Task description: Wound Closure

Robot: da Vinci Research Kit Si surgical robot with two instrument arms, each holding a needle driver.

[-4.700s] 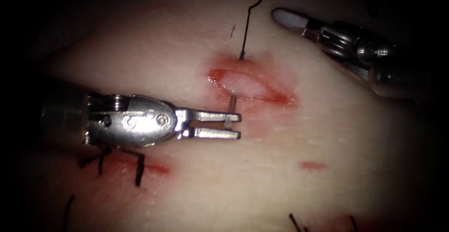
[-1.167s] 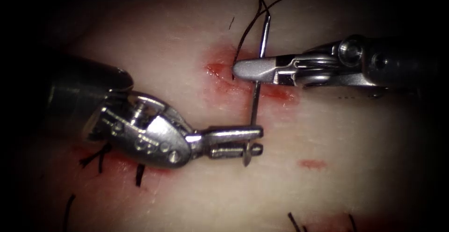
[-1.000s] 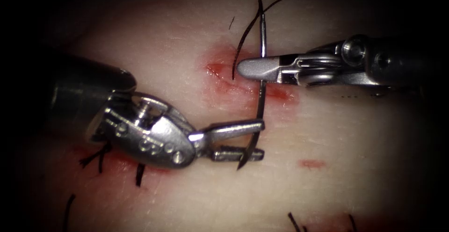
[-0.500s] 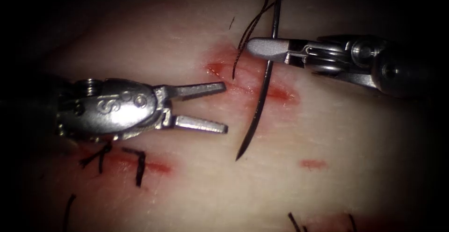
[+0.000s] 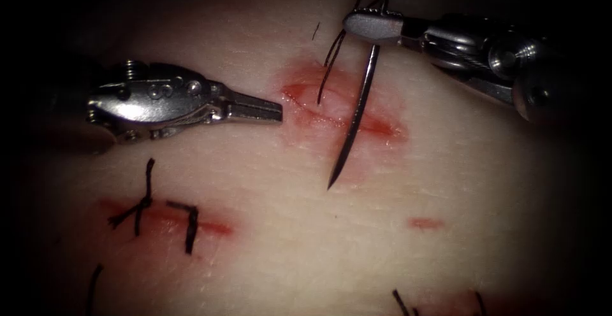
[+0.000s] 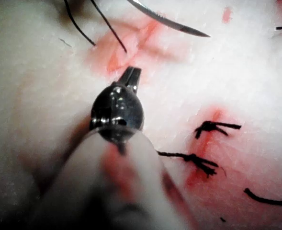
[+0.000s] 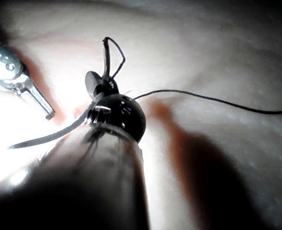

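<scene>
My right tool [image 5: 352, 24] comes in from the upper right, jaws shut on the curved needle [image 5: 354, 115] close to its tail end. The needle hangs free above the open cut [image 5: 376, 128], its point [image 5: 330, 185] below the cut and out of the tissue. Black thread [image 5: 327, 74] runs from the needle's tail down into the tissue at the cut's upper edge, near its left end. To the left of the cut my left tool [image 5: 279, 111] has its jaws shut and holds nothing. In the wrist views I see the left tool [image 6: 130, 76], the needle [image 6: 174, 21], the right tool [image 7: 95, 86] and the needle [image 7: 45, 136].
An older closed cut with knotted black stitches [image 5: 148, 209] lies at the lower left, with red fluid around it. A small red mark [image 5: 426, 224] sits at the lower right. Cut thread ends [image 5: 401, 303] stick up at the bottom edge. Loose thread [image 7: 203, 98] trails away from the right tool.
The left tool let go of the needle near its point, drew back left and shut. The right tool, holding the needle near its tail, lifted it up and away, drawing thread along.
</scene>
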